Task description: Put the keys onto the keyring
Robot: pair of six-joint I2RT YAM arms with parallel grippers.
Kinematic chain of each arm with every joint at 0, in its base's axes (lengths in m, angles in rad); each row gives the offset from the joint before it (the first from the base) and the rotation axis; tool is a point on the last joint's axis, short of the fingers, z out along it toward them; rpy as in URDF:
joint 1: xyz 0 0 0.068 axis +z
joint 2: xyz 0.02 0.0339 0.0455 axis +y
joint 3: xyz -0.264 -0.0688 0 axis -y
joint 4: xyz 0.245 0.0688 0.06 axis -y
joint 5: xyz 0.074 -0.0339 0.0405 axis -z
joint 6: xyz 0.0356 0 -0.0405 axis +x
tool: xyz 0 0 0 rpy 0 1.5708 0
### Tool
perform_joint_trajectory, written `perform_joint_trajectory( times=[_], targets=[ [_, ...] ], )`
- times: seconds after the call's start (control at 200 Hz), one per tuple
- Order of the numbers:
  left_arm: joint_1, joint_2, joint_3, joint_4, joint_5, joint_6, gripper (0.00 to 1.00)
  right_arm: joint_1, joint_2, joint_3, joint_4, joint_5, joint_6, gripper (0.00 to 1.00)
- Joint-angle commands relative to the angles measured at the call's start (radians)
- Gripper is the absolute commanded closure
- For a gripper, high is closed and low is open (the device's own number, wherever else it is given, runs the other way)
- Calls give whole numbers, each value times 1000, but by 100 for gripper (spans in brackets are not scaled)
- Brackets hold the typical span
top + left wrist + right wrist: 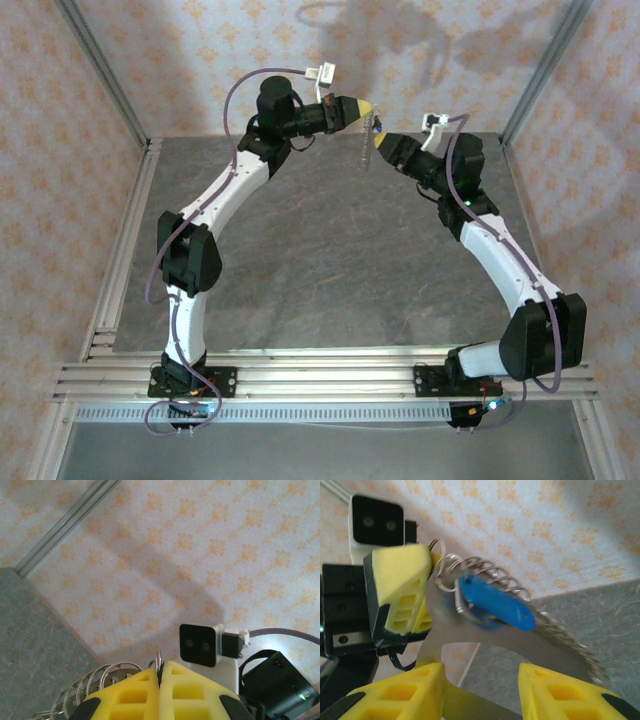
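High above the back of the table, my left gripper (368, 107) (161, 669) is shut, with a thin wire ring of the keyring (159, 659) pinched between its yellow pads. The keyring (364, 140) hangs below it as a grey oval loop (485, 642) with a coiled wire edge. A key (495, 605) with a blue head hangs from the wire coil near the loop's top. My right gripper (380, 143) (480, 672) sits just right of the keyring, jaws open, with the loop's lower band just beyond its fingertips (410, 690). The key's shaft is hidden.
Both arms arch up over the grey table (340, 260). Aluminium rails run along the table's left side (120, 260) and front edge (330, 375). A patterned wall (200, 50) stands close behind the grippers.
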Motion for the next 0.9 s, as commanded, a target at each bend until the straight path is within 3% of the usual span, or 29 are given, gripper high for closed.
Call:
perform_joint_trajectory(
  times=[0.0, 0.51, 0.891],
  targets=[
    [-12, -49, 8, 64, 1, -2, 100, 14, -8, 58, -57, 47, -111, 58],
    [-21, -44, 29, 67, 13, -8, 100, 19, -20, 112, -203, 156, -254, 59],
    [-31, -41, 51, 53, 22, -3, 100, 20, 14, 175, -209, 140, -283, 59]
  ],
)
